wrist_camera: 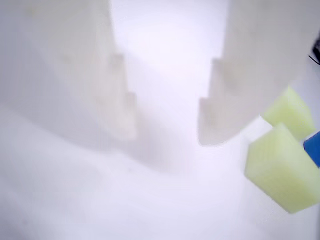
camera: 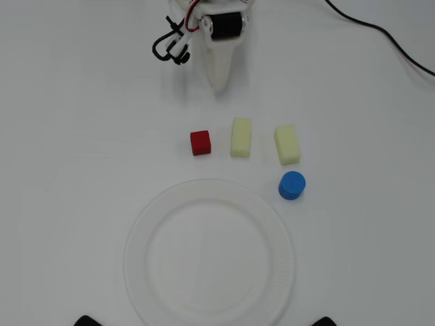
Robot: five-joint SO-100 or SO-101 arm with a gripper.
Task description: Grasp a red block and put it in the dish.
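In the overhead view the arm enters from the top edge, slightly left of centre. Its white gripper (camera: 219, 83) tapers to a point aimed down the frame, with a black motor sitting at the wrist and red and black wires looping off to the upper left. In the wrist view the gripper (wrist_camera: 167, 117) fills the upper half: two pale, blurred fingers (wrist_camera: 227, 90) stand apart with a clear gap between them, seemingly holding nothing.
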